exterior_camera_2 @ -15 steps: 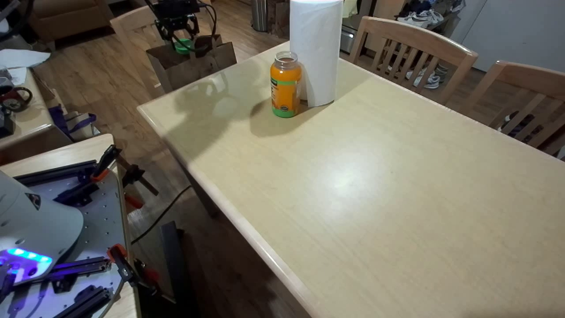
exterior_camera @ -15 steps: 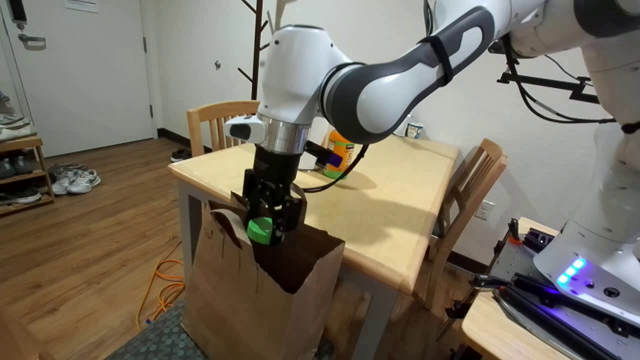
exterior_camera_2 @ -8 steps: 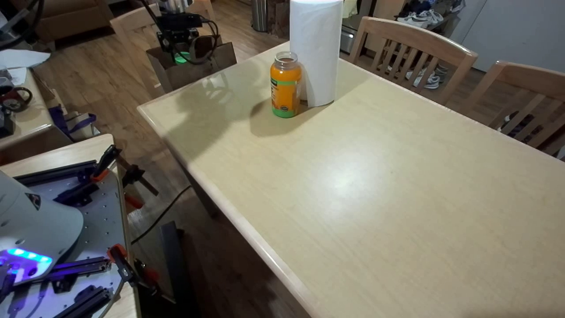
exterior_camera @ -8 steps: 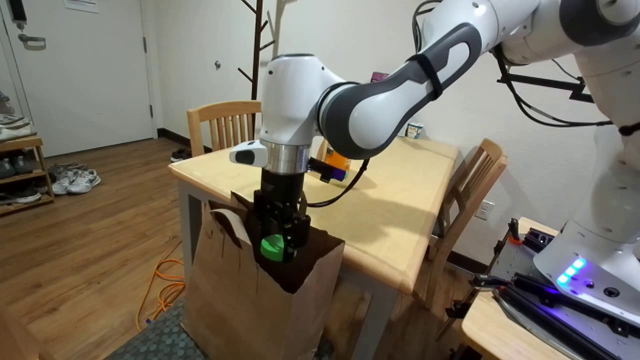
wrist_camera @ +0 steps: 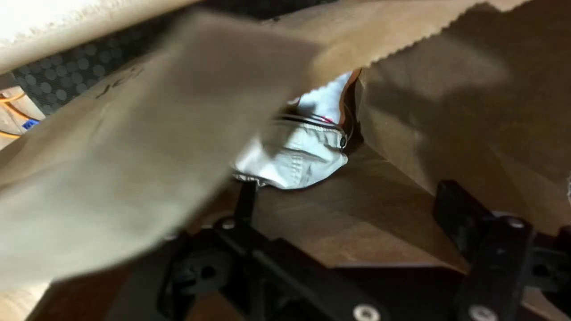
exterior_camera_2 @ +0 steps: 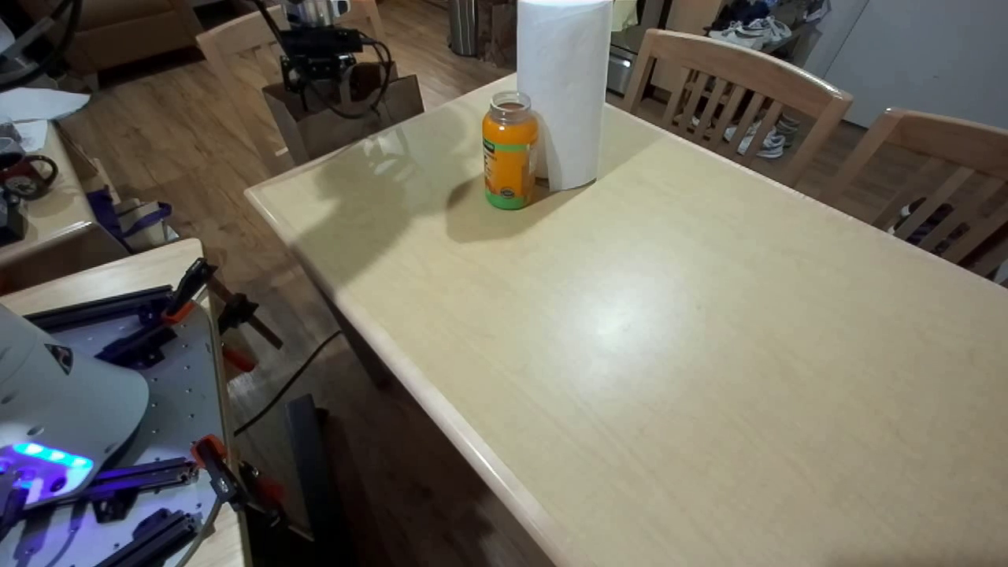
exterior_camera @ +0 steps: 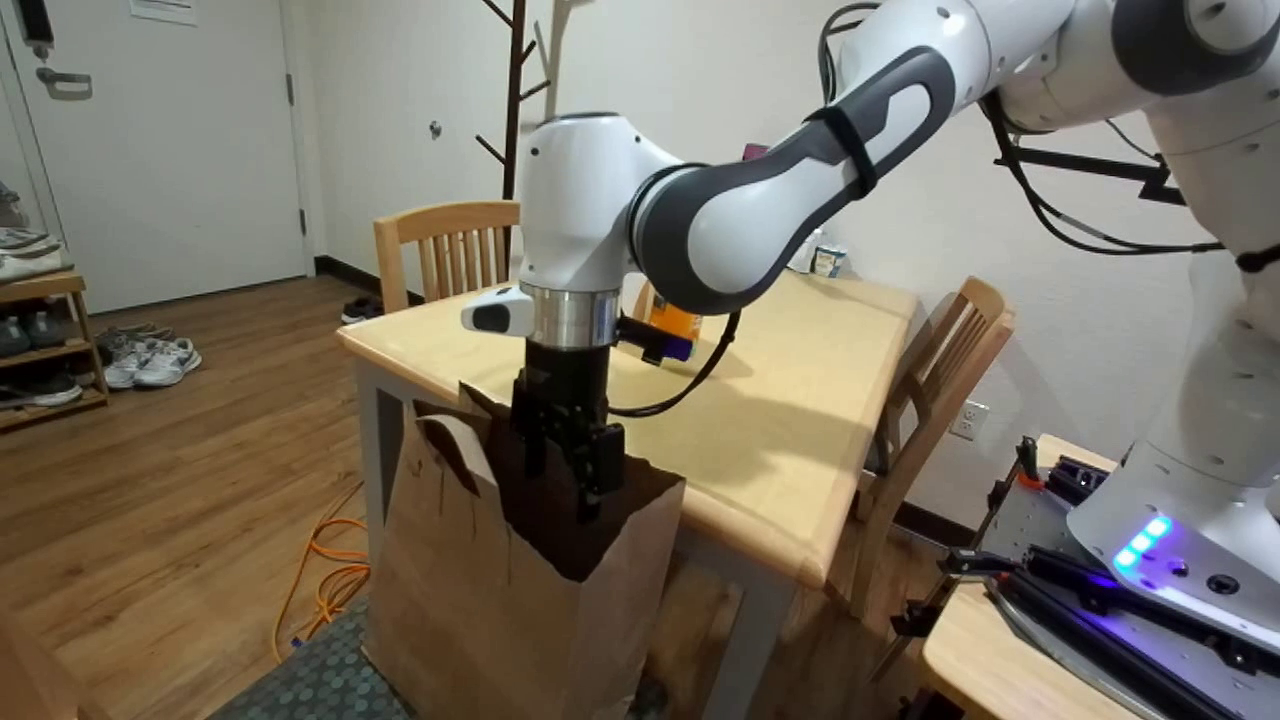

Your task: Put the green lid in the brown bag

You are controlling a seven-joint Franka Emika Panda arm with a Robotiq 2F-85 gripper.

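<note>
Brown bag (exterior_camera: pixel 470 590) gapes around the tips of the wide-spread pincer (wrist_camera: pixel 347 189); pale fabric (wrist_camera: pixel 308 156) lies below it, inside the bag.

A round orange jar (exterior_camera_2: pixel 510 157) stands beside a tall white paper roll (exterior_camera_2: pixel 562 94) on the pale wooden table (exterior_camera_2: pixel 669 354). A curly orange cord (exterior_camera: pixel 345 578) lies on the brown wooden floor (exterior_camera: pixel 220 470). A small dark red thing (exterior_camera_2: pixel 28 183) may be a mug.
</note>
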